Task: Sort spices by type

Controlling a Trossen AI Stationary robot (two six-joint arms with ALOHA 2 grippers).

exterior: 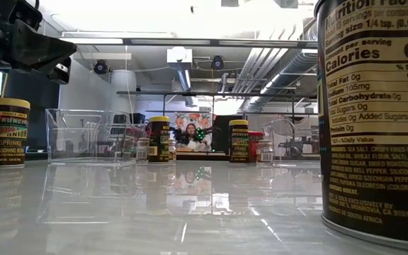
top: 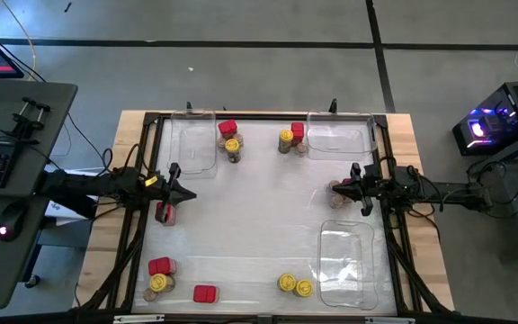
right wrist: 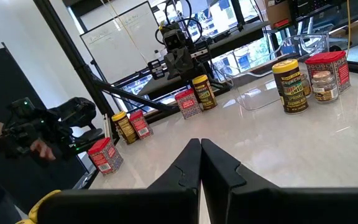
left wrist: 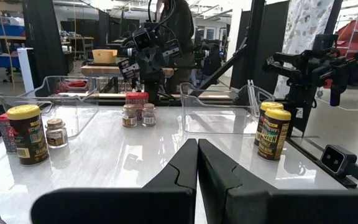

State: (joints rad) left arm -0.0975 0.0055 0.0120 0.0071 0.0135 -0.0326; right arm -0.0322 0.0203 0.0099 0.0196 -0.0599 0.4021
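Nearest low cam: big label-side jar (exterior: 377, 120), top cut off, lid colour n/k. L gripper (top: 180, 191) jaws fully closed, empty, above red box (top: 165, 212); descent would topple it. Spices lie unsorted in mixed clusters, e.g. (top: 230, 139). R gripper (top: 353, 190) closed, empty, hides jars beneath (top: 338, 187); type unclear.
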